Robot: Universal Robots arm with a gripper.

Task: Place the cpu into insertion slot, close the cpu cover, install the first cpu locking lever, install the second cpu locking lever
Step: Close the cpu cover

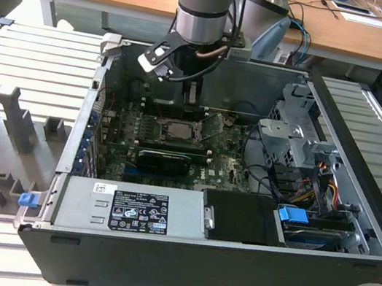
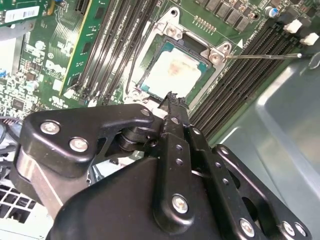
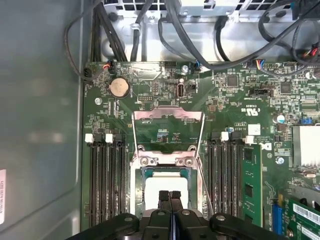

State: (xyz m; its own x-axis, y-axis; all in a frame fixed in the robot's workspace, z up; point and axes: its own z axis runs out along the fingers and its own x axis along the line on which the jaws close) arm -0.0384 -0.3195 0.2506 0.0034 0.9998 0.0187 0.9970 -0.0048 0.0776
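Over one seated cpu, one gripper closed, one cpu cover raised

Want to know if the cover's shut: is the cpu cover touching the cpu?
Apart. The first wrist view shows the cpu cover swung open beyond its hinge, with the cpu lying uncovered on the hinge's other side.

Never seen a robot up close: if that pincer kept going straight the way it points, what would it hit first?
Probably the cpu, the pale square chip lying right under the closed pincer. How much gap is left between them is hard to judge.
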